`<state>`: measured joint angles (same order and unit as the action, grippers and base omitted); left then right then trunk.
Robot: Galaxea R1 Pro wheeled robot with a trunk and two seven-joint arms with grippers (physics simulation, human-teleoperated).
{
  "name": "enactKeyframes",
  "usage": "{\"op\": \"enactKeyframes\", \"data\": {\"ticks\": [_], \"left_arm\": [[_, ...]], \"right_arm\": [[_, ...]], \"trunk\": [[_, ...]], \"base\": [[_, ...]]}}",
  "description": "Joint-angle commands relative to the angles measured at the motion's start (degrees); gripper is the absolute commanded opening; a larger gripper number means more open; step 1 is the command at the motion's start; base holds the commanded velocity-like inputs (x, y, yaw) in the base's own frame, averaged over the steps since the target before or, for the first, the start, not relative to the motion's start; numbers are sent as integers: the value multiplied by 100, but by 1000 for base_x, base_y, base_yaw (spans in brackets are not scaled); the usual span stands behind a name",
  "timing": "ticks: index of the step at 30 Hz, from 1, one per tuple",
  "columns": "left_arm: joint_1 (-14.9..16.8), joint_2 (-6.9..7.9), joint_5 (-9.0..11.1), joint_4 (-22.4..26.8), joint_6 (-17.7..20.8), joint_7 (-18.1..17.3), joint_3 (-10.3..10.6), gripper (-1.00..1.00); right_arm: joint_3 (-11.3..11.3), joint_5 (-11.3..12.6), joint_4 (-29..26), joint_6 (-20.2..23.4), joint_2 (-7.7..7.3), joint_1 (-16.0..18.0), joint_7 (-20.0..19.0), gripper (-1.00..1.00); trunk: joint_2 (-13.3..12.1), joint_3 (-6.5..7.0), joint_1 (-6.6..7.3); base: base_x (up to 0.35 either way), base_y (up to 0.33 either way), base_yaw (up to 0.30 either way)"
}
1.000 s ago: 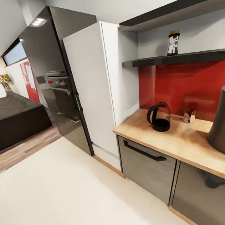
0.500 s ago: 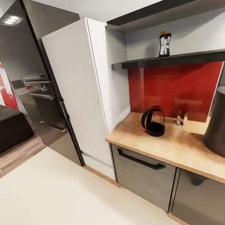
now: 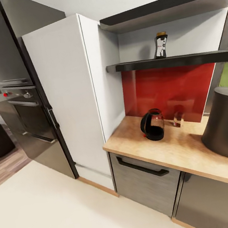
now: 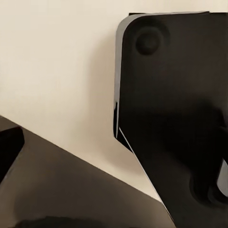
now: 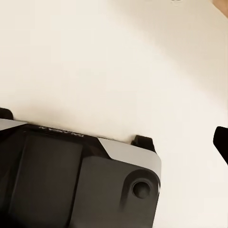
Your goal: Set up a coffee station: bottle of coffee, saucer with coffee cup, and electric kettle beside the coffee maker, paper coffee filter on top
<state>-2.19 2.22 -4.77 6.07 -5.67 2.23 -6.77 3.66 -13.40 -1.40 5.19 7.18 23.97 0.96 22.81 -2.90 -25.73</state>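
The bottle of coffee, a dark jar with a brown-gold cap, stands on the thin dark kitchen shelf. Below it runs the light-wood kitchen countertop. The electric kettle, round and smoky with a black loop handle, sits near the countertop's left end. A big dark-grey tapering body at the right edge looks like the coffee maker, cut off by the frame. Both wrist views look down at pale floor and black parts of my own base. Dark slivers at their edges are too little to judge the fingers.
A small clear glass item stands by the red backsplash. A tall white cabinet borders the countertop's left end, with a black oven tower beyond it. Grey cabinet fronts sit under the worktop. Cream floor lies in front.
The whole head view has swung right and drawn nearer to the counter, so the camera moved. The sofa has mostly slid out of frame. Kettle, bottle and dark appliance keep their places.
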Motion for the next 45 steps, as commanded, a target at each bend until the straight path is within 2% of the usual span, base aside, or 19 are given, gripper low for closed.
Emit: {"op": "enactKeyframes", "data": {"ticks": [1, 16, 26, 45], "left_arm": [[-3, -2, -50, 8, -11, 5, -43, 100], [-8, 27, -56, 8, -15, 44, -35, 100], [-9, 27, -55, -7, -433, 57, -54, 100], [-9, 31, -50, -18, -461, 58, -60, 100]], "right_arm": [[39, -57, -10, 35, 3, 3, 10, 100], [39, -57, -10, 44, 3, 3, 10, 100], [39, -57, -10, 44, 3, 3, 10, 100], [39, -57, -10, 53, 3, 3, 3, 100]], "trunk": [[11, -11, -5], [11, -11, -5], [11, -11, -5], [11, -11, -5]], "base": [[156, 267, -268], [33, 53, -268], [0, 0, -267], [0, 0, -268]]}}
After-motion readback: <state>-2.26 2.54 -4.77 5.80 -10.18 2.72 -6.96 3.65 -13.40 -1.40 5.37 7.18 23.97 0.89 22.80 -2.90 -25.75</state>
